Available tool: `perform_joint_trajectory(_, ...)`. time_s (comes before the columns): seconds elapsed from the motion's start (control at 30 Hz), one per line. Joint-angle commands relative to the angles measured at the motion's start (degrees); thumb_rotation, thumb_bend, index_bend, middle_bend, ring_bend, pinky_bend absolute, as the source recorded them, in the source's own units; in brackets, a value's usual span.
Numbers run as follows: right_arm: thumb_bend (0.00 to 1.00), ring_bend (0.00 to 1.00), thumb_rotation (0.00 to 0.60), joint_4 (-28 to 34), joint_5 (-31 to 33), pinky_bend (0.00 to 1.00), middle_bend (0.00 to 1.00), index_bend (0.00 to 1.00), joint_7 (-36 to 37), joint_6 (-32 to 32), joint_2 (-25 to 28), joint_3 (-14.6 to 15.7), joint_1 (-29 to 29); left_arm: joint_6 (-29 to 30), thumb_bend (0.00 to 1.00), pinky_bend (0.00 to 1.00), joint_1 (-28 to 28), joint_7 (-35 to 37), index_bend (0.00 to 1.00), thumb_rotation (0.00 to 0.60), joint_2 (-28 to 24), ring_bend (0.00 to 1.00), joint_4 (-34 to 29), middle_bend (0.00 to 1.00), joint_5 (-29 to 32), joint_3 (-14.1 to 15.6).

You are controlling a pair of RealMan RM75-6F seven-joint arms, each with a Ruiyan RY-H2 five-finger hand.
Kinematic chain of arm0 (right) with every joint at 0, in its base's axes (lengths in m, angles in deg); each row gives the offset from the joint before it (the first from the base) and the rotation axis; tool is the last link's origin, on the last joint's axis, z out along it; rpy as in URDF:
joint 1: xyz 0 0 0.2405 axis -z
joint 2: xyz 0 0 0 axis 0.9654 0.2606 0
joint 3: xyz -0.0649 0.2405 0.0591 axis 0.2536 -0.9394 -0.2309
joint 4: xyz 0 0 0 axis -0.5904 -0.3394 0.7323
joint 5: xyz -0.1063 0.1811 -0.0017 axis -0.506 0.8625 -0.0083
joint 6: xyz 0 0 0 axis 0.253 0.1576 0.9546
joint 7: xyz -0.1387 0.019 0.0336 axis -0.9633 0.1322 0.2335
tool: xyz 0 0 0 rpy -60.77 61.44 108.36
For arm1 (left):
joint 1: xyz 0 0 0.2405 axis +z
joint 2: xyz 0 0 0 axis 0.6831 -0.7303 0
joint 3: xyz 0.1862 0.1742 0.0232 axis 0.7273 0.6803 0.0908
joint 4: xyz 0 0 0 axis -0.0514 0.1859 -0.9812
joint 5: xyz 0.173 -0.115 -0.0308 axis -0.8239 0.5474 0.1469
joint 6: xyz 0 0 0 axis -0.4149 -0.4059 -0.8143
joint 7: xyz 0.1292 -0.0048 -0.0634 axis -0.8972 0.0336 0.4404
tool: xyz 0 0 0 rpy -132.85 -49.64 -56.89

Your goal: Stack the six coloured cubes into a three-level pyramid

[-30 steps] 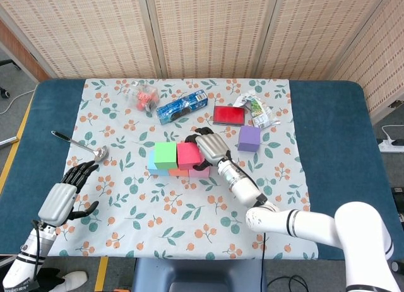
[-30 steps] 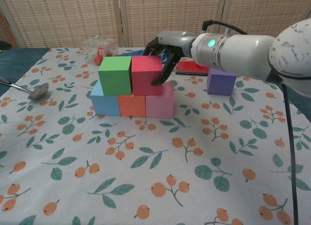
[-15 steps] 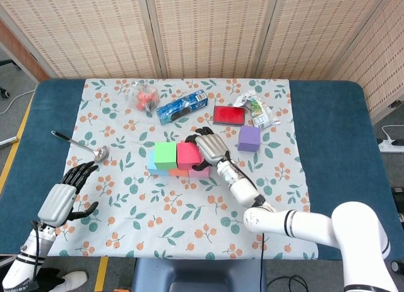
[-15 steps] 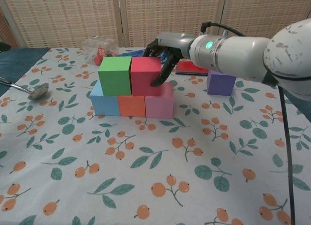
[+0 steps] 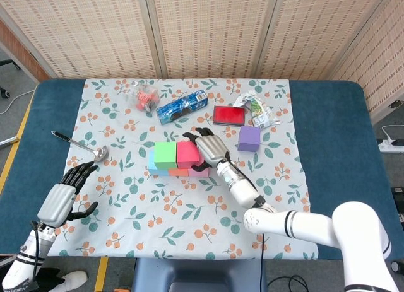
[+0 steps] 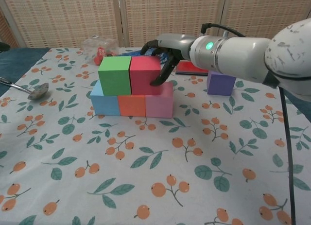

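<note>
Matte, square-edged foam cubes: the red cube (image 6: 145, 75) sits beside the green cube (image 6: 114, 75) atop a blue, orange and pink row. The right hand (image 6: 163, 49) grips the red cube. The left hand (image 5: 64, 195) hovers open, holding nothing. The purple cube (image 6: 221, 82) stands apart.

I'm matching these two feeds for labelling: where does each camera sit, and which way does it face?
Head view: high up, looking steeply down on the whole table; shows left hand and right hand.
Chest view: low, at the table's near edge, facing across toward the screens; only the right hand and its arm show.
Shared: the red cube the right hand touches, the purple cube.
</note>
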Motion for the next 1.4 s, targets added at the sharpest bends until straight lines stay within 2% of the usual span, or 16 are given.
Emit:
perform_joint_trajectory(0.03,0.13,0.02,0.600,0.3,0.1,0.00,0.26,0.11,-0.2,-0.2,0.1,0.1,0.1,0.1,0.32,0.09,0.0,0.1,0.06,0.600,0.0,0.00,0.1,0.03,-0.1,0.0)
perform_joint_trajectory(0.83,0.13,0.02,0.600,3.1,2.5,0.00,0.26,0.09,-3.2,-2.6,0.5,0.7,0.0,0.2,0.32,0.09,0.1,0.9,0.06,0.600,0.5,0.00,0.9,0.03,-0.4,0.0)
perform_joint_trajectory(1.2,0.13,0.03,0.600,2.3,2.4,0.00,0.28,0.21,-3.6,-3.4,-0.4,0.4,-0.2,0.5,0.32,0.09,0.2,1.0,0.05,0.600,0.4,0.00,0.8,0.02,-0.7,0.1)
perform_joint_trajectory(1.4,0.13,0.05,0.600,2.5,2.1,0.00,0.31,0.24,-3.8,-4.3,-0.6,0.3,0.1,0.5,0.32,0.08,0.2,1.2,0.05,0.600,0.5,0.00,0.8,0.02,-0.8,0.1)
